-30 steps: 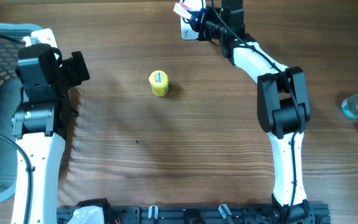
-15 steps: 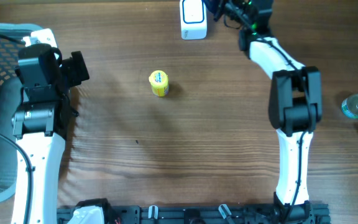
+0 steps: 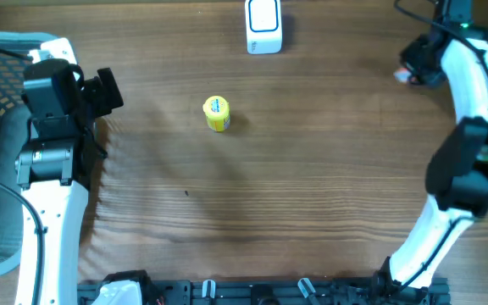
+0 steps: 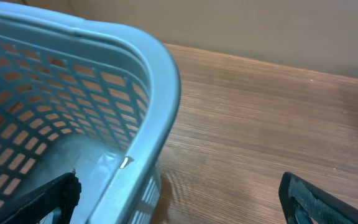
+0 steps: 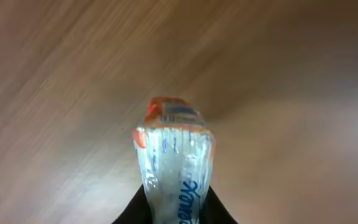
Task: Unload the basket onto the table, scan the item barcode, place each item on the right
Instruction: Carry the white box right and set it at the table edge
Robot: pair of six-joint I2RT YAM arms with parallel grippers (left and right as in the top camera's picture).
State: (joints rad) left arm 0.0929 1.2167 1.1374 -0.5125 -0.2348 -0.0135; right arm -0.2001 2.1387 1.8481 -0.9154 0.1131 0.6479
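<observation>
The right gripper (image 3: 413,68) pinches a pack (image 5: 175,155) over the far right of the table (image 3: 312,186). In the overhead view only a small pale corner of the pack shows under the fingers. In the wrist view its lower end is cut off, the blue print is only partly readable, and the wood behind is blurred. The pack is soft clear film with an orange end.

The white boxy scanner (image 3: 263,30) is cut by the top edge, well apart from the pack. The left gripper (image 3: 111,91) has its fingers spread, beside the basket (image 4: 160,93), a pale blue plastic lattice. A small yellow thing (image 3: 216,113) lies on the grained wood.
</observation>
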